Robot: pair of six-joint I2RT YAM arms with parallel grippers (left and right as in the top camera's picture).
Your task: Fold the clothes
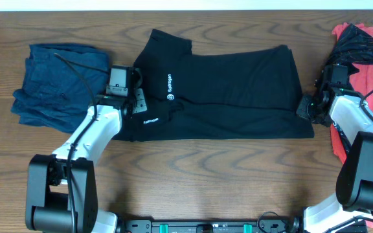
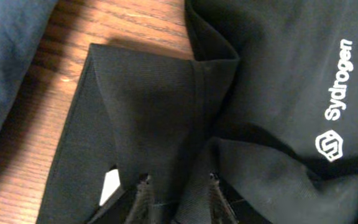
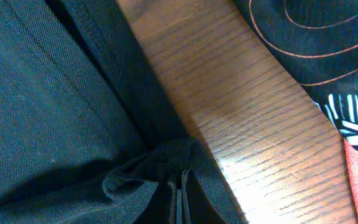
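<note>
The black T-shirt (image 1: 238,84) lies across the middle of the table, partly folded, with white logos (image 1: 169,84) near its left side. My left gripper (image 1: 141,107) sits over the left sleeve. In the left wrist view its fingers (image 2: 143,186) stand apart with a ridge of black T-shirt (image 2: 272,74) fabric between them, so the left gripper (image 2: 178,186) is open. My right gripper (image 1: 303,107) is at the shirt's right edge. The right gripper (image 3: 180,186) is shut on a bunched corner of the T-shirt (image 3: 42,93).
A dark blue garment (image 1: 50,84) lies crumpled at the left, close to the left arm; the blue garment (image 2: 5,62) shows again at the left wrist view's left edge. Red and black-patterned tops (image 1: 368,65) lie piled at the right, under the right arm. Bare wooden table (image 1: 206,175) runs along the front.
</note>
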